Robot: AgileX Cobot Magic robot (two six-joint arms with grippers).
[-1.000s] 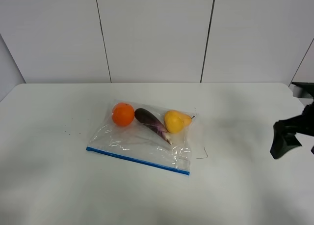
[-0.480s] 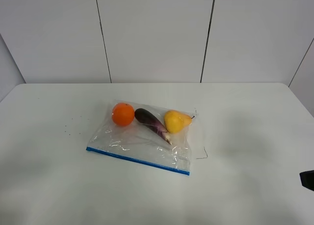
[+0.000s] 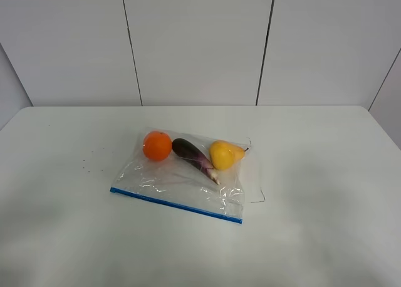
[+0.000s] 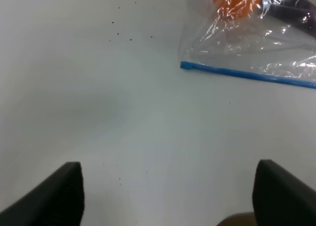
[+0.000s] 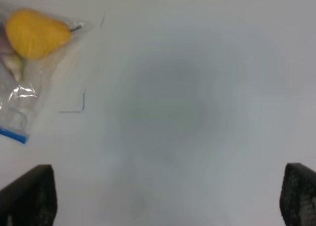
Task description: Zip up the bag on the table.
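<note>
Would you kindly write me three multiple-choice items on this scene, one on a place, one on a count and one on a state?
1. Where in the bag is the orange?
A. at the end opposite the yellow fruit
B. between aubergine and yellow fruit
C. against the blue zip strip

2. How many pieces of produce are inside?
A. two
B. three
C. five

3. How is the left gripper?
A. shut on the zip strip
B. pressing the bag
C. open, off the bag, above bare table

Answers:
1 A: the aubergine lies between them.
2 B: orange, aubergine and yellow fruit show through the plastic.
3 C: its fingertips stand wide apart, with nothing between them.
</note>
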